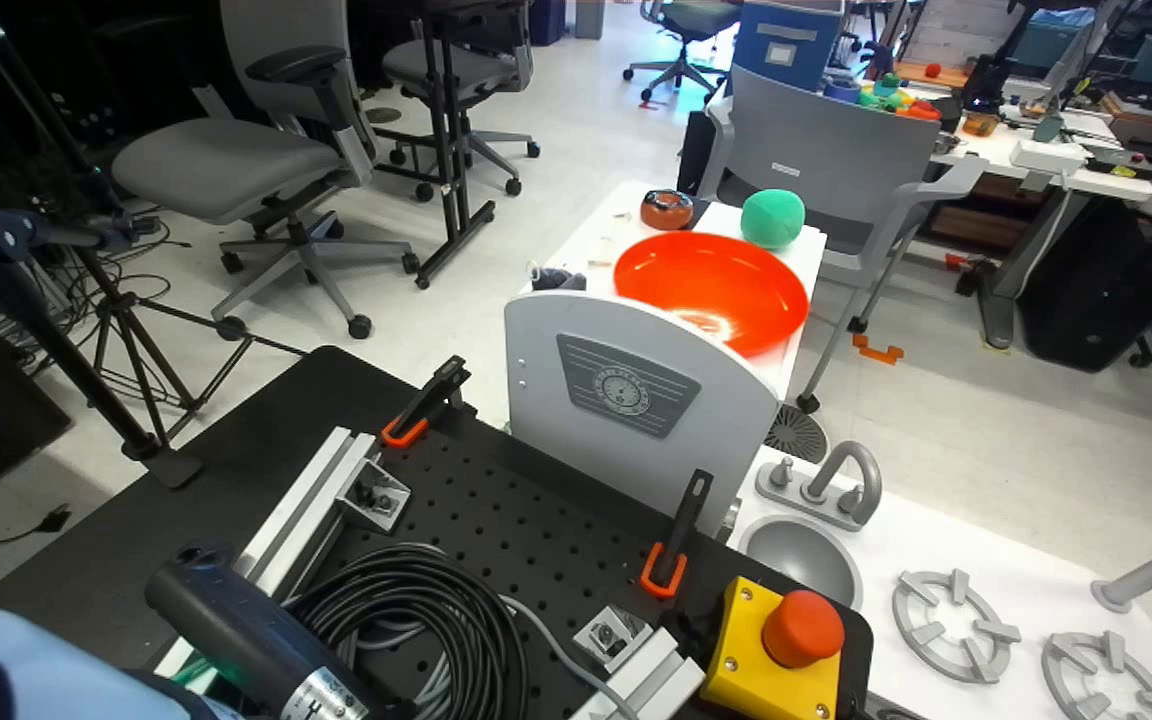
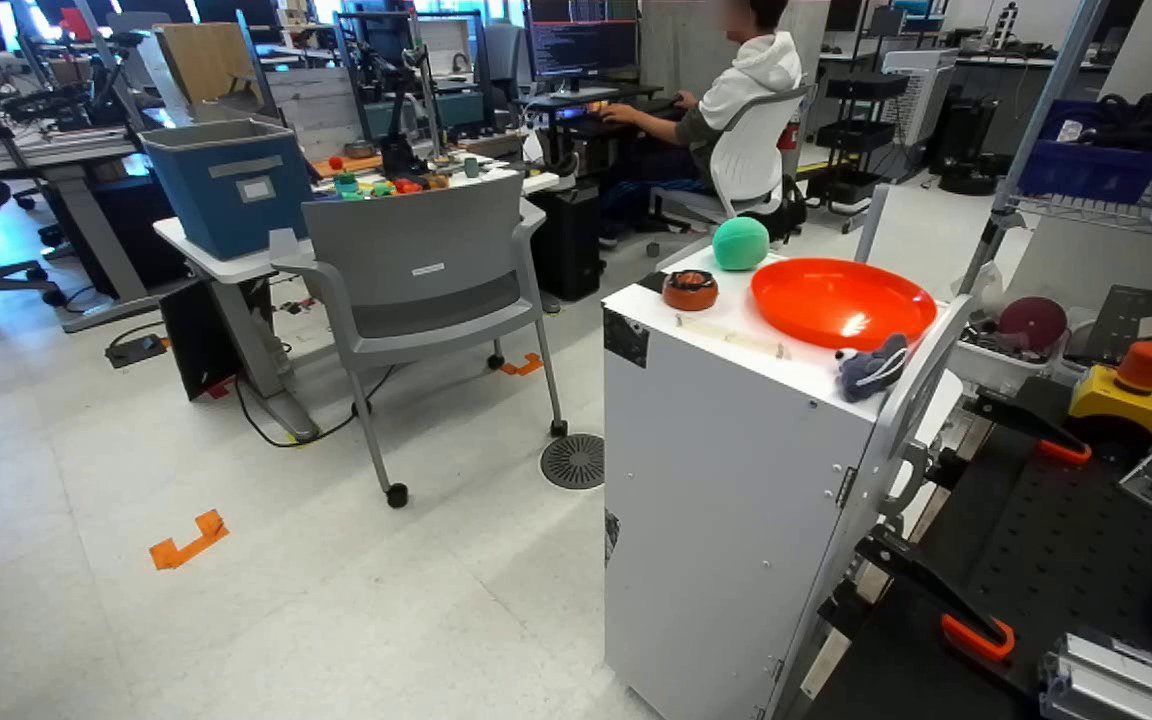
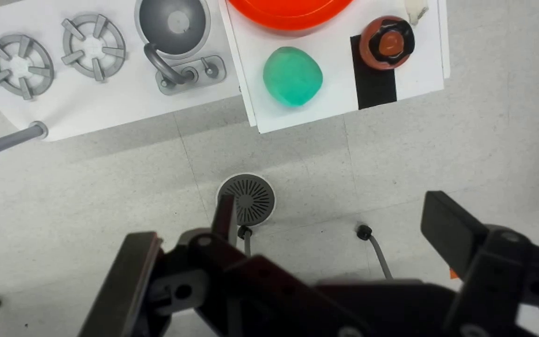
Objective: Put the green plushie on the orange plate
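Note:
The green plushie point(image 1: 773, 219) is a teal-green ball on the white cabinet top, beside the orange plate and apart from it in the wrist view. It also shows in an exterior view point(image 2: 740, 244) and in the wrist view point(image 3: 293, 76). The orange plate point(image 1: 711, 280) is a large round dish on the same top; it shows in an exterior view point(image 2: 841, 300) and is cut off at the top edge of the wrist view point(image 3: 290, 16). My gripper point(image 3: 331, 203) is open and empty, its fingers wide apart, seen over floor. The gripper is not in either exterior view.
A brown-and-black donut-like toy point(image 3: 386, 43) stands near the plushie. A grey plush point(image 2: 866, 370) lies by the plate. An upright grey panel point(image 1: 626, 400) borders the cabinet. A toy sink faucet point(image 1: 841, 480) and a grey chair point(image 2: 426, 270) stand nearby.

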You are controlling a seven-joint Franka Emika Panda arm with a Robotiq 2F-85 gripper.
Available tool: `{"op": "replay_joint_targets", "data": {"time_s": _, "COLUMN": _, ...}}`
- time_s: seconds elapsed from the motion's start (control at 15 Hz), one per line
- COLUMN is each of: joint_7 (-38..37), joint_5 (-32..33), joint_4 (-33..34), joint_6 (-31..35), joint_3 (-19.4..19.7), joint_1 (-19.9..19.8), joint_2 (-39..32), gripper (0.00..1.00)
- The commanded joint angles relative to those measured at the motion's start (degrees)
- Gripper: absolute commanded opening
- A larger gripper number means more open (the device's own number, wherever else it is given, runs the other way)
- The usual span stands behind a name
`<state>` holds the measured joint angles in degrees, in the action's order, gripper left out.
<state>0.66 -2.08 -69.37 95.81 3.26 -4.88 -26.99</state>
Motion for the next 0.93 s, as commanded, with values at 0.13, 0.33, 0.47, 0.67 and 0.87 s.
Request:
{"op": "replay_joint_targets", "data": {"time_s": 0.13, "joint_7": -0.47, "joint_5": 1.82, "joint_4": -1.76, "joint_6": 1.39, "joint_3": 0.16, "joint_1": 1.15, "joint_2": 0.6, "gripper": 1.0}}
{"op": "replay_joint_targets", "data": {"time_s": 0.33, "joint_7": -0.24, "joint_5": 2.44, "joint_4": -2.1, "joint_6": 1.5, "joint_3": 0.12, "joint_1": 1.56, "joint_2": 0.27, "gripper": 1.0}}
{"op": "replay_joint_targets", "data": {"time_s": 0.47, "joint_7": 0.97, "joint_5": 2.77, "joint_4": -1.69, "joint_6": 0.65, "joint_3": -0.42, "joint_1": 1.42, "joint_2": -0.3, "gripper": 1.0}}
{"op": "replay_joint_targets", "data": {"time_s": 0.67, "joint_7": 1.41, "joint_5": 2.89, "joint_4": -1.86, "joint_6": 0.83, "joint_3": -0.57, "joint_1": 1.55, "joint_2": -0.52, "gripper": 1.0}}
{"op": "replay_joint_targets", "data": {"time_s": 0.87, "joint_7": 1.42, "joint_5": 3.07, "joint_4": -1.48, "joint_6": 0.66, "joint_3": -0.66, "joint_1": 1.65, "joint_2": -1.05, "gripper": 1.0}}
